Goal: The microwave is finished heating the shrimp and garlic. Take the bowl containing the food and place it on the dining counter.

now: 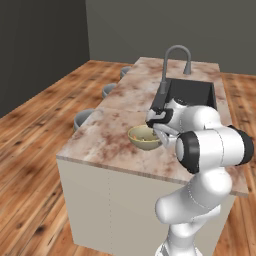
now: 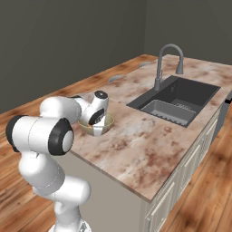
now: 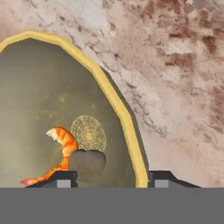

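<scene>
The round olive-tan bowl with a yellowish rim [image 1: 144,138] sits upright on the pinkish-brown marbled stone top of the dining counter [image 1: 107,140], just right of centre in the left base view and near the counter's near end. In the hand view the bowl fills the left half, its rim arcing from upper left down to bottom centre. Inside it, low in that frame, lies the small orange-red curved shrimp [image 3: 61,151], its long axis running from the lower left up to the right, touching the greyish-tan rounded garlic lump [image 3: 86,164] just right of it. No writing or brand is legible anywhere.

The two-finger gripper [image 3: 111,177] hangs over the bowl's rim, its dark tips apart, one inside the rim and one outside; whether they touch the rim cannot be told.

Beyond, towards the upper right, are the dark sink [image 1: 192,92] and the grey arched tap [image 1: 175,57].
</scene>
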{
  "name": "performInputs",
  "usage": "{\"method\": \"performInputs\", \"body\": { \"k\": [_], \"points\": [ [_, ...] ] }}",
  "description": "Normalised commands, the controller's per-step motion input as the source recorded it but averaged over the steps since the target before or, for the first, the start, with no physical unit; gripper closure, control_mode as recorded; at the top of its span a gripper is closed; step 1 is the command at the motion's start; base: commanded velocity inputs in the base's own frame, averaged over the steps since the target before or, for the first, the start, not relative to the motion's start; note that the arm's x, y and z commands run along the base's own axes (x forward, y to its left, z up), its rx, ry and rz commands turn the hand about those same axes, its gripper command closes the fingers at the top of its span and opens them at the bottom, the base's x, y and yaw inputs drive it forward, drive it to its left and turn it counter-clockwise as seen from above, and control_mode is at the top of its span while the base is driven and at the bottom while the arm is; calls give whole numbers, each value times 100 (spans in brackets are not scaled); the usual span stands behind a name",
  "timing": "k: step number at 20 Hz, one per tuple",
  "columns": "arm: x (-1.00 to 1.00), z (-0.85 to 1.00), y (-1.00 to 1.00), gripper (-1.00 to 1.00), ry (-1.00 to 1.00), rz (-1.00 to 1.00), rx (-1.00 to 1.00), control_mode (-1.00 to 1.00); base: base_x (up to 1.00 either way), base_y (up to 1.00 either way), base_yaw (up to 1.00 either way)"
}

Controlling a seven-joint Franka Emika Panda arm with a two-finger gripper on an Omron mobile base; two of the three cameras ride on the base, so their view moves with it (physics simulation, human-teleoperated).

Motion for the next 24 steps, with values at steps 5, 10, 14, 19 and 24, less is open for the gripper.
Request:
{"method": "performInputs", "body": {
  "k": [5,10,14,19,24],
  "points": [
    [-45,13,0,-100,0,-7,0,-100,0,0,0],
    [-88,71,-1,-100,0,-7,4,-100,0,0,0],
    [-100,100,-7,-100,0,-4,5,-100,0,0,0],
    [-100,100,0,-100,0,-4,2,-100,0,0,0],
    [-100,100,0,-100,-4,-1,0,-100,0,0,0]
  ]
}}
